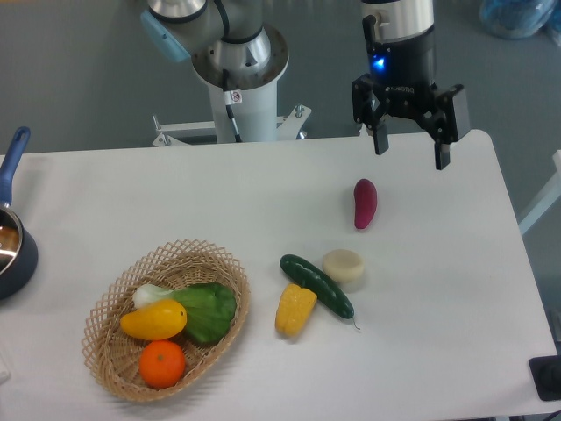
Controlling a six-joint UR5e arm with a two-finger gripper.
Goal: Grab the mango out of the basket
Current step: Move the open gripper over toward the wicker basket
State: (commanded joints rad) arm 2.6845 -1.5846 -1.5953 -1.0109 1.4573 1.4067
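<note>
The white table (438,289) fills most of the frame. At the lower left, the basket (110,364) is placed, and inside it the mango (153,320) is seen, lying between a green leafy vegetable (209,312) and an orange (163,363). In the upper right, the gripper (410,149) is held above the table with its fingers spread wide, and nothing is grasped. It is well apart from the basket. The task is judged as not yet begun: the approach, the grasp and the lift are all left.
</note>
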